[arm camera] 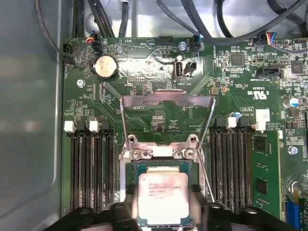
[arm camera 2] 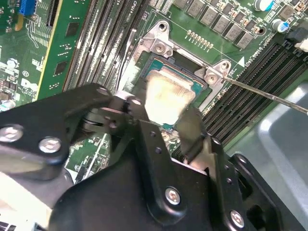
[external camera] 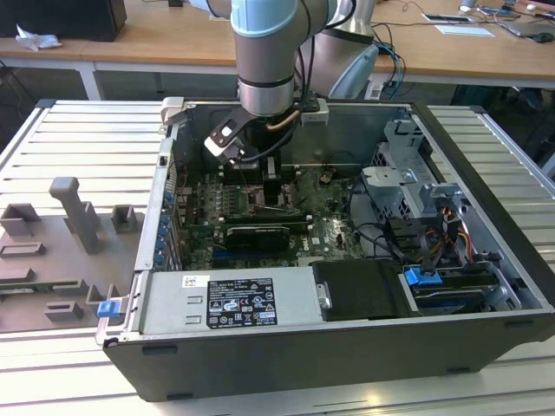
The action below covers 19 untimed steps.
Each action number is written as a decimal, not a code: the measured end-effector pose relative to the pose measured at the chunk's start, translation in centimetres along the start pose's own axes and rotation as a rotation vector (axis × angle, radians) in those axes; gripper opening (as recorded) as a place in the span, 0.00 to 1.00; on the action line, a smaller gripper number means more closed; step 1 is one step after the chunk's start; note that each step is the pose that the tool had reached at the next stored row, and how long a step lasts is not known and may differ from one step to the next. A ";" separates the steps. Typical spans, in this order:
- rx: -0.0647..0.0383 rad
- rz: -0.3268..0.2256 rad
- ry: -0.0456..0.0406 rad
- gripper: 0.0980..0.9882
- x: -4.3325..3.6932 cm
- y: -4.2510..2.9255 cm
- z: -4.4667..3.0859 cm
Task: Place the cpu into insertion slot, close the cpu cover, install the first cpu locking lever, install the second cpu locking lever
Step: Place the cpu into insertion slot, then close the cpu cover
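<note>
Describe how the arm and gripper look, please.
The arm is a silver-grey tube with pale blue joint caps and a black wrist carrying a white-faced module. The gripper is black, built of angular links with silver screw heads.

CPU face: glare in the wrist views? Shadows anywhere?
Second wrist view: the cpu face is washed pale by glare, no markings visible. First wrist view: milder sheen on the cpu, markings visible. Exterior view: the computer case interior is dim under the arm, the table outside bright.
</note>
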State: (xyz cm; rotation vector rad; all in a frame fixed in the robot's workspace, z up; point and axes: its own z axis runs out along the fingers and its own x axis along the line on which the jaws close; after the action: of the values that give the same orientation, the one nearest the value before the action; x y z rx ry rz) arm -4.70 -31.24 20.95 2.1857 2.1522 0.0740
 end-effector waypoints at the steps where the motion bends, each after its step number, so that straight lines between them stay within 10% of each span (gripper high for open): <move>1: 0.000 0.000 0.0001 0.42 0.00 0.01 -0.05; 6: 0.000 0.001 -0.0002 0.08 -0.01 0.02 -0.21; 19: 0.000 0.001 -0.0002 0.08 -0.02 0.08 -0.98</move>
State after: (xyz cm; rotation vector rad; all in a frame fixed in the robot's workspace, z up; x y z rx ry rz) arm -4.70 -31.24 21.94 2.1870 2.1508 0.0737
